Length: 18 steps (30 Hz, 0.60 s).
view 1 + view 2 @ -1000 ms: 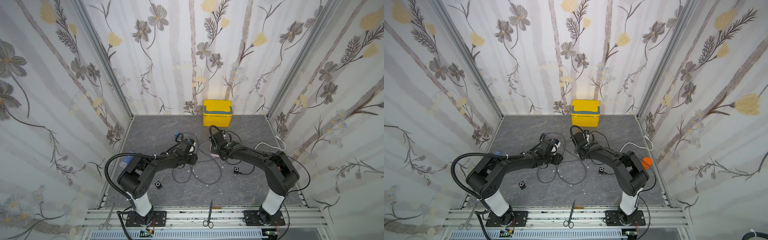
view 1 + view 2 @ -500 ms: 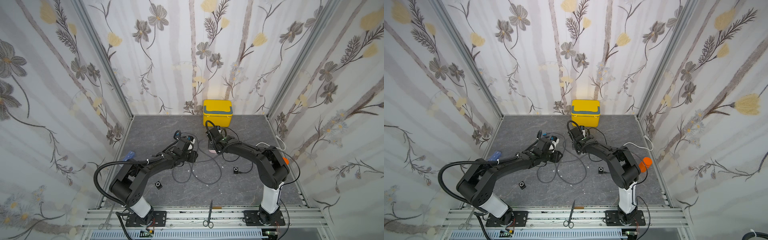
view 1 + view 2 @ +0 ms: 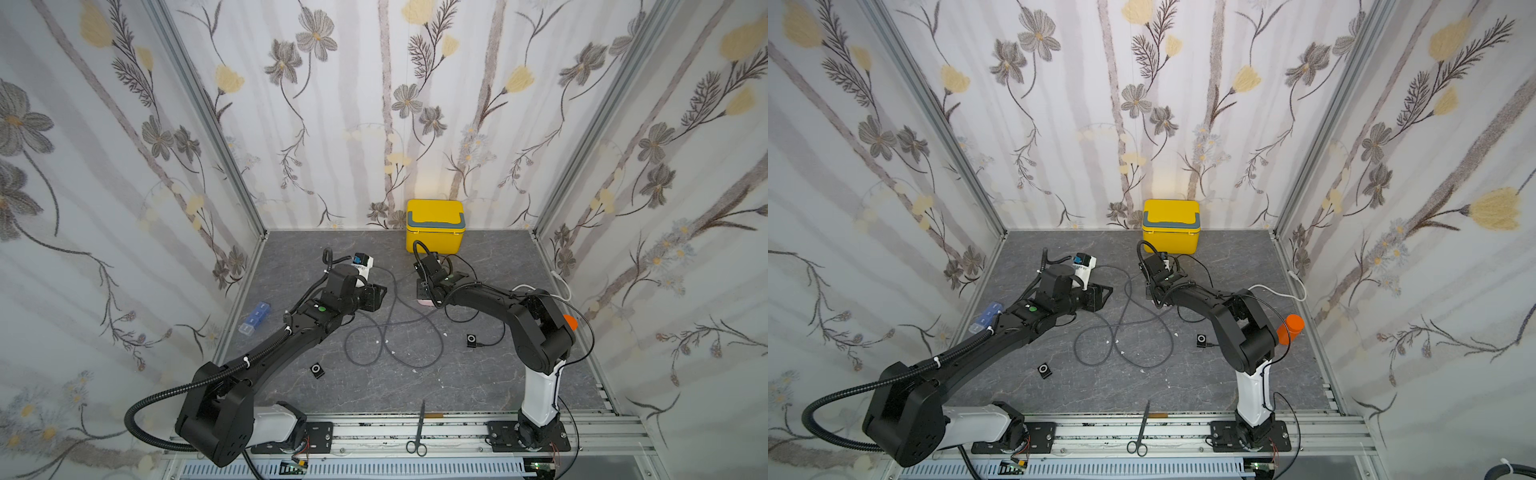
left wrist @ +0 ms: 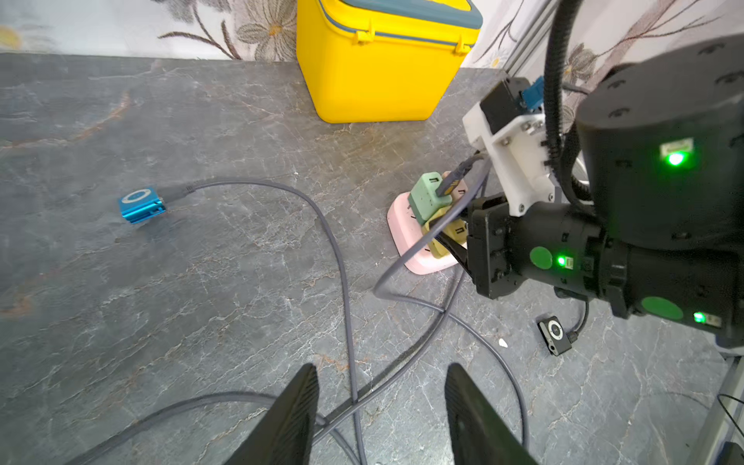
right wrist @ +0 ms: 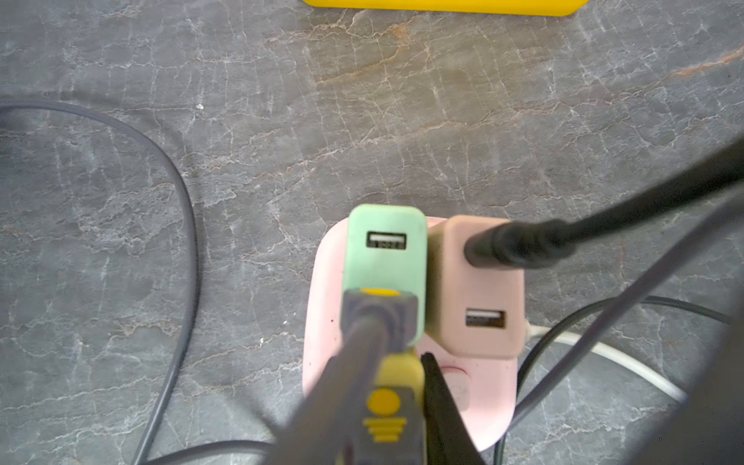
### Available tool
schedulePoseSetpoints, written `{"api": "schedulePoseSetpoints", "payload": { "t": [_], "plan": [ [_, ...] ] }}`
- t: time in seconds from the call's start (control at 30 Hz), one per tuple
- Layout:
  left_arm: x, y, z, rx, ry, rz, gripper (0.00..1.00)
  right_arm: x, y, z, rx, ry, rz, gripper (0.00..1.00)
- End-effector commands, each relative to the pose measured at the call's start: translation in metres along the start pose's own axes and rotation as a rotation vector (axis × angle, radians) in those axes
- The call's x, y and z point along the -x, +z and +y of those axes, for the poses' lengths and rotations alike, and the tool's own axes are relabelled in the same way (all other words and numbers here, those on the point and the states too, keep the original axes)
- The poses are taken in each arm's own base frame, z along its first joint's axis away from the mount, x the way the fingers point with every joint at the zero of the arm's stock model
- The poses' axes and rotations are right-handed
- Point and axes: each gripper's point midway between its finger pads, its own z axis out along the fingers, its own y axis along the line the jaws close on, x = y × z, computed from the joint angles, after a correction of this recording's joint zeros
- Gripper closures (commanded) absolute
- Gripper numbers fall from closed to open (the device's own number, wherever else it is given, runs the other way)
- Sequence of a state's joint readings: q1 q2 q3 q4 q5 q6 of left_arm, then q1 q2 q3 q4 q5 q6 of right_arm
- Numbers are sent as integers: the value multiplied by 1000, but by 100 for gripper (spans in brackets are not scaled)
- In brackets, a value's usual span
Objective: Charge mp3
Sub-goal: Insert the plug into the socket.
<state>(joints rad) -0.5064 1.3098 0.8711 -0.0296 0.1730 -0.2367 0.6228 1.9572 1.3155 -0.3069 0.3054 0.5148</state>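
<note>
Over the power strip (image 5: 489, 402), right fingers (image 5: 439, 402) are half hidden, grip unclear; left fingers (image 4: 290, 418) spread.

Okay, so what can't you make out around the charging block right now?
- Yellow adapter port: right wrist view, the blurred USB plug held in the right jaws covers it, seating unclear.
- Pink power strip: a top view, the right arm covers most of it.
- Left jaws, open: left wrist view, bottom edge cuts them off.
- Black player socket: both top views, too small.
</note>
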Motion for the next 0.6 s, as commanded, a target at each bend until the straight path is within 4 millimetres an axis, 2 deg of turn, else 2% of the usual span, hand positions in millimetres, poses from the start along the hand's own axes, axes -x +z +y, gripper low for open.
{"api": "schedulePoseSetpoints", "payload": {
  "t": [0.0, 0.03, 0.07, 0.13, 0.2, 0.27, 0.37, 0.5, 0.57],
  "plan": [
    [-6, 0, 30, 120, -81, 30, 44, -94, -13, -35, -88, -108, 372, 100],
    [-12, 1, 46, 172, -140, 50, 43, -89, -17, -34, -81, -103, 353, 91],
    [-17, 2, 58, 202, -196, 68, 41, -83, -21, -31, -68, -100, 335, 87],
    [-28, -1, 86, 281, -295, 91, 39, -68, -33, -20, -6, -96, 296, 66],
    [-31, -9, 111, 371, -348, 82, 38, -53, -46, -7, 58, -101, 255, 64],
    [-31, -20, 137, 483, -378, 75, 37, -37, -61, 6, 130, -120, 203, 53],
    [-36, -31, 164, 567, -429, 82, 36, -22, -82, 22, 215, -150, 145, 41],
    [-51, -40, 197, 642, -507, 105, 36, -18, -99, 30, 295, -166, 113, 39],
    [-56, -45, 215, 705, -533, 110, 35, -27, -106, 32, 344, -166, 116, 39]
  ]
}}
